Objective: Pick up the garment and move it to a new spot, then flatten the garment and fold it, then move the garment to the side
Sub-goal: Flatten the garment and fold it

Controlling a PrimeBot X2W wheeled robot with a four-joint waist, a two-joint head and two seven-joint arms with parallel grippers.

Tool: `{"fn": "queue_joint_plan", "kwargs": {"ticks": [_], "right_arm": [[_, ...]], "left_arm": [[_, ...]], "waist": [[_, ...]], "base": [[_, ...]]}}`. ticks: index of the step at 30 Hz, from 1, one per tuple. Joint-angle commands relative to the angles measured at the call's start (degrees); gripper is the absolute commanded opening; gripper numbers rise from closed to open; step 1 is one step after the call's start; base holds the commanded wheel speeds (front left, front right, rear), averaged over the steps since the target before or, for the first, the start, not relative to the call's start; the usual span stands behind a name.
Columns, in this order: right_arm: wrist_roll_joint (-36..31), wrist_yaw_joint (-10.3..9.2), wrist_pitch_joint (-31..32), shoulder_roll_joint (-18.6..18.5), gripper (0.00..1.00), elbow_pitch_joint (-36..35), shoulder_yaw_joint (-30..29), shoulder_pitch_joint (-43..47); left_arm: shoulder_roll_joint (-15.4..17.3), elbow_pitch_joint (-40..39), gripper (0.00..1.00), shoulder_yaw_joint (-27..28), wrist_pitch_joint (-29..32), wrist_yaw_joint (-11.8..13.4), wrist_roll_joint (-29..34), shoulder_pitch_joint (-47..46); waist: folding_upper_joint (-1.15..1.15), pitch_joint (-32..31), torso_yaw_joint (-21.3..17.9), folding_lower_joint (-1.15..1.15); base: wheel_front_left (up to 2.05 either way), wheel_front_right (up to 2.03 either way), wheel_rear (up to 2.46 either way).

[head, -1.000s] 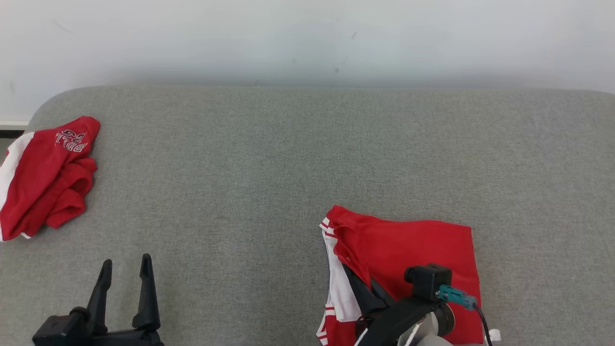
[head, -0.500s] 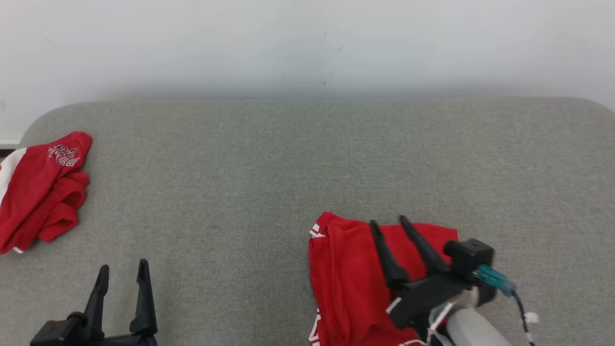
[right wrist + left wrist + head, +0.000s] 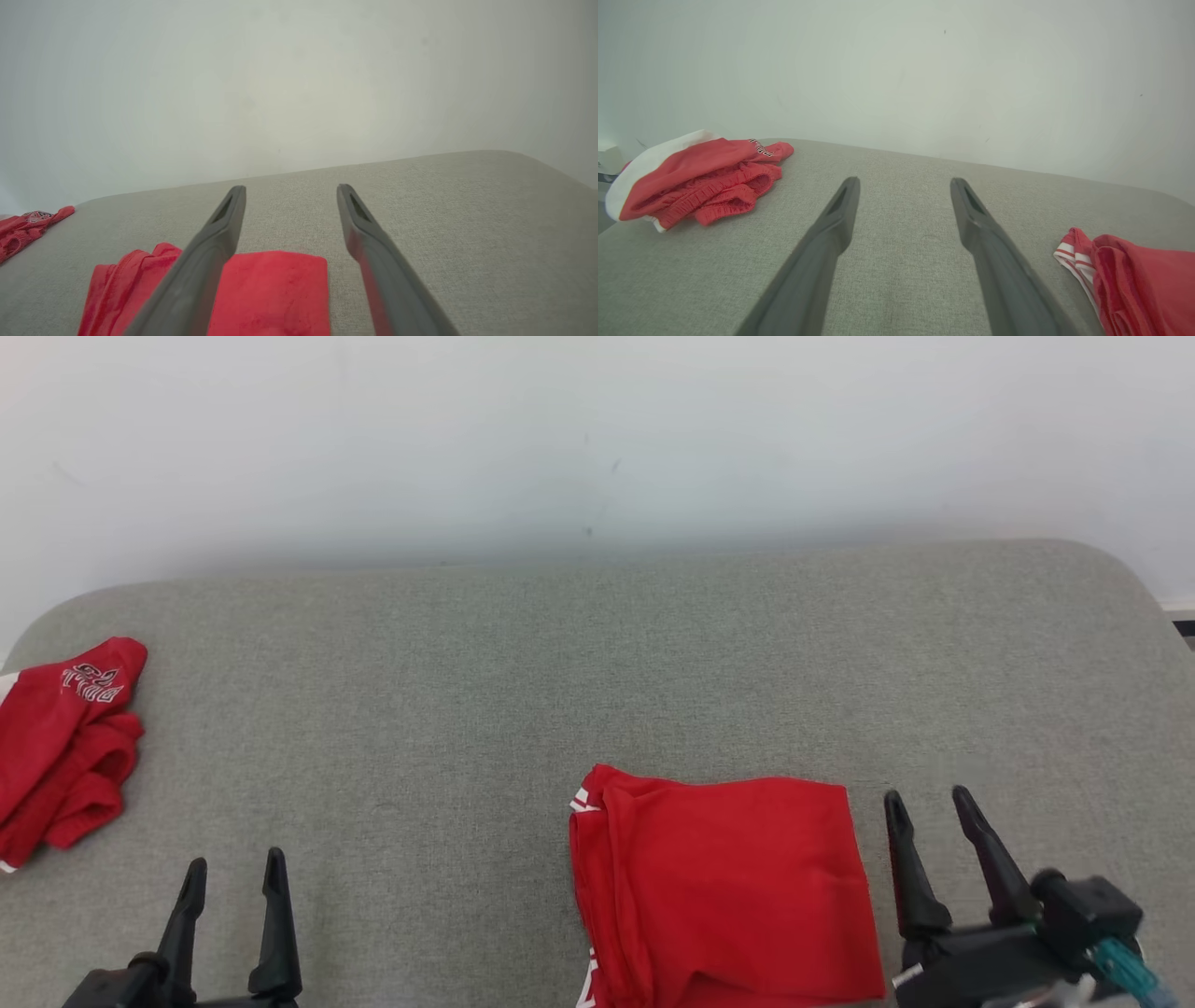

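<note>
The garment (image 3: pixel 728 887) is red with white-striped trim and lies folded into a flat rectangle on the grey padded table (image 3: pixel 560 691), near the front edge and right of centre. My right gripper (image 3: pixel 925 793) stands open just to its right, off the cloth, with nothing between its fingers. In the right wrist view the garment (image 3: pixel 271 294) lies low and left, partly behind my open right gripper (image 3: pixel 290 187). My left gripper (image 3: pixel 233 859) is open and empty at the front left, far from the garment. Past my left gripper (image 3: pixel 904 180) the garment's striped edge (image 3: pixel 1134 275) shows at the right.
A second red and white garment (image 3: pixel 56 747) lies crumpled at the table's left edge, also seen as a crumpled pile (image 3: pixel 700 177) in the left wrist view and a small pile (image 3: pixel 28 224) in the right wrist view. A pale wall (image 3: pixel 597 429) stands behind the table.
My right gripper opened, let go of the garment and moved right, off the cloth. The garment now lies flat and folded. The head camera has shifted too.
</note>
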Motion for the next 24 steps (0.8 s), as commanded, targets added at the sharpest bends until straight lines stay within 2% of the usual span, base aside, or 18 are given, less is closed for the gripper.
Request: {"fn": "queue_joint_plan", "kwargs": {"ticks": [1, 11, 24], "right_arm": [[-0.9, -0.15, -0.2, 0.3, 1.00, -1.2, -0.8, 1.8], [-3.0, -0.15, -0.2, 2.0, 1.00, -7.2, -4.6, 10.3], [-4.1, -0.15, -0.2, 2.5, 1.00, -8.1, -4.3, 11.9]], "left_arm": [[0.0, -0.5, 1.00, 0.2, 0.0, 0.1, 0.6, 1.1], [1.6, -4.2, 1.00, -2.6, 0.0, 0.1, 2.9, 3.9], [1.2, -5.7, 1.00, -2.1, 0.0, 0.1, 4.3, 6.3]], "waist": [[0.00, -0.2, -0.3, 0.00], [0.00, -0.6, 0.1, 0.00], [0.00, -1.4, 1.5, 0.00]], "base": [[0.00, 0.00, 0.00], [0.00, 0.00, 0.00], [0.00, 0.00, 0.00]]}}
